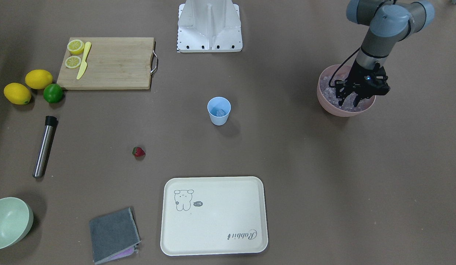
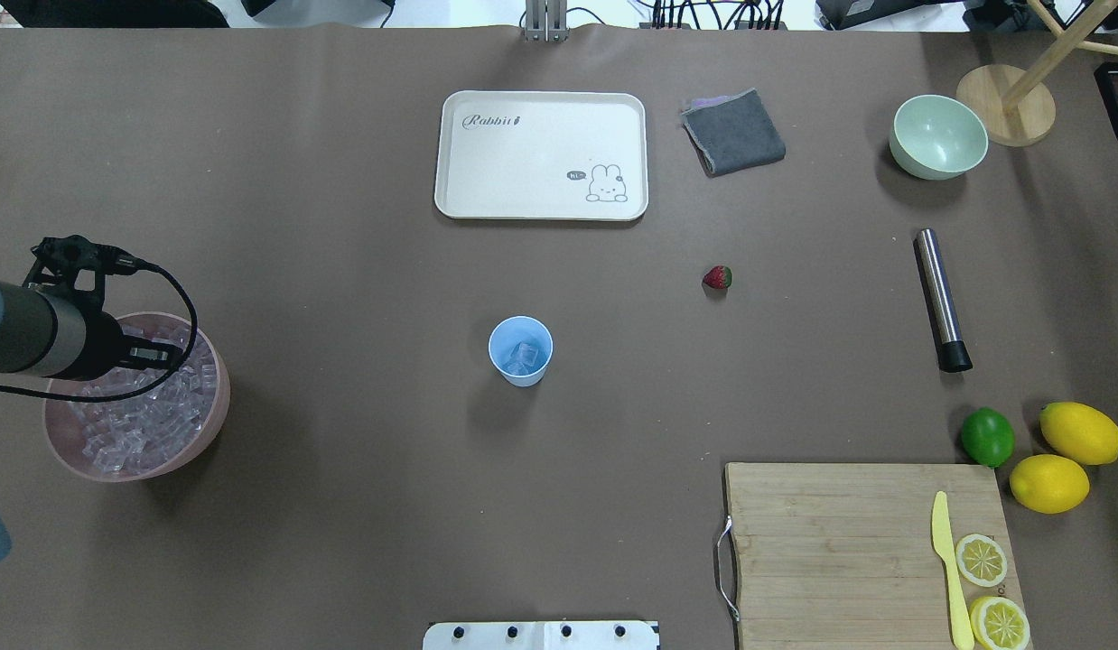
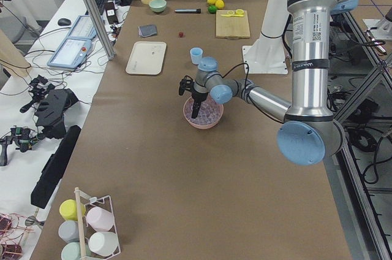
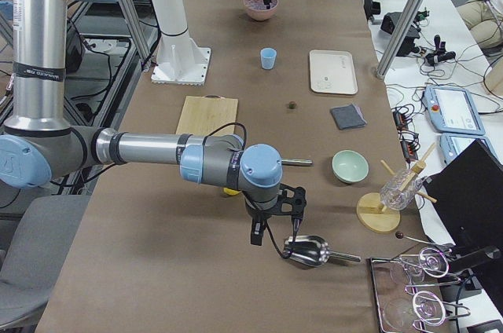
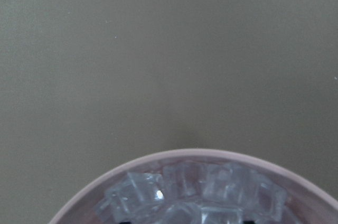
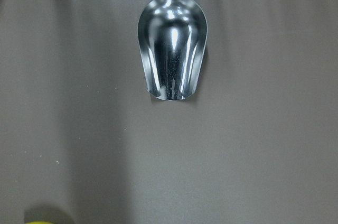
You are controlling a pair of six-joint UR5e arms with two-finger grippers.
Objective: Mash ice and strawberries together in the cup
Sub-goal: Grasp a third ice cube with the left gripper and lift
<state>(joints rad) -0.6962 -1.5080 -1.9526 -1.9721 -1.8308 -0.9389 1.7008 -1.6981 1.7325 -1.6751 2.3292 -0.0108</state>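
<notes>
While your left gripper (image 1: 348, 98) sits jaws parted in the pink bowl (image 1: 335, 110) of ice (image 2: 135, 424), the cup (image 1: 218, 117) stands mid-table with cubes inside. You've got the strawberry (image 1: 139, 151) lying well apart from it; right gripper (image 4: 273, 235) is wide open and empty.

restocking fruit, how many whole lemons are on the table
2. One lemon lies beside the lime; the second lemon lies next to it, off the cutting board's corner.

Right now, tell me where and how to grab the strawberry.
Take the strawberry across its red body, probably from straight above: it lies on its side with nothing close by, leafy top pointing sideways, so close across the width, clear of the leaves.
</notes>
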